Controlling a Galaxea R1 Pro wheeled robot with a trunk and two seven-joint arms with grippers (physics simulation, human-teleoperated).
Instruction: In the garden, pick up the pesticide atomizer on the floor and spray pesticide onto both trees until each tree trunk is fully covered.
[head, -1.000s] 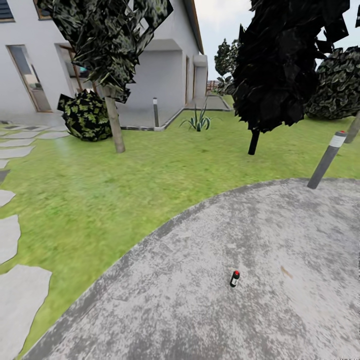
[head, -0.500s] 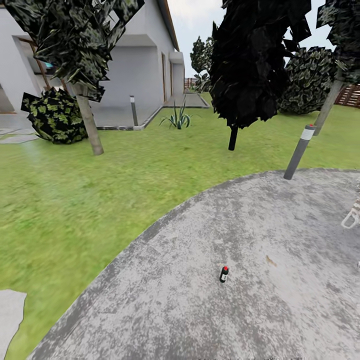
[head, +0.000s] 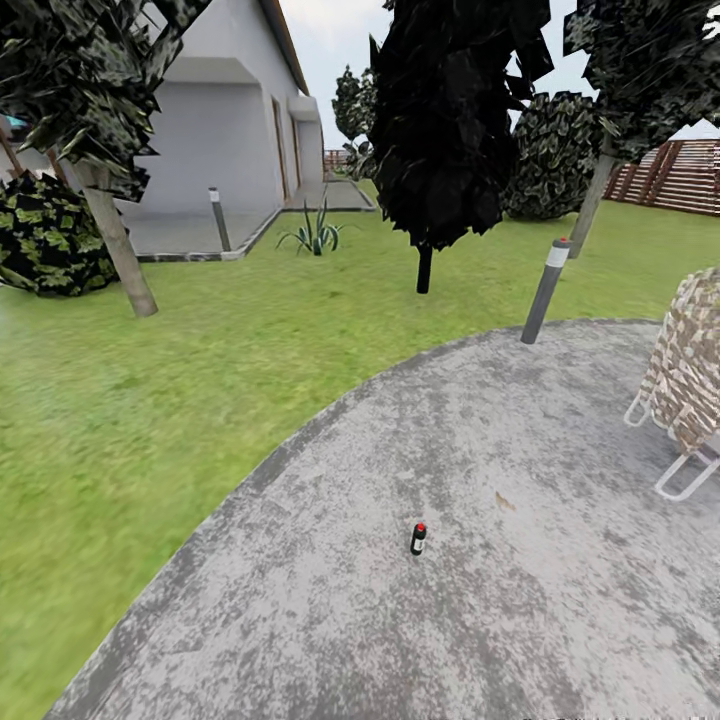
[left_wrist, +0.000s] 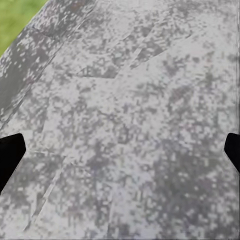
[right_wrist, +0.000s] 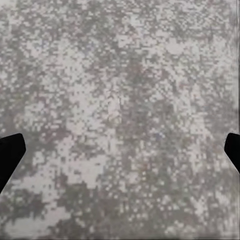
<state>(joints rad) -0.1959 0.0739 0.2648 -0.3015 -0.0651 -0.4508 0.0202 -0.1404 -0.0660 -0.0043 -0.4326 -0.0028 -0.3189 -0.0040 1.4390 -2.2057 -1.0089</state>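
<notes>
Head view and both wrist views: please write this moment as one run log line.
phase: approach | atomizer: upright on grey paving, untouched | left pincer: open, empty | right pincer: open, empty | tree trunk: on lawn, far

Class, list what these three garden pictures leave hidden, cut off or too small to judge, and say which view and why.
- Pesticide atomizer, head view: too small to make out its nozzle or label.
- Wicker chair, head view: cut off by the picture's right edge.
- Left tree trunk, head view: its top is hidden by dark leaves.
- Left wrist and right wrist views: dark fingertips cut off at the edges.
</notes>
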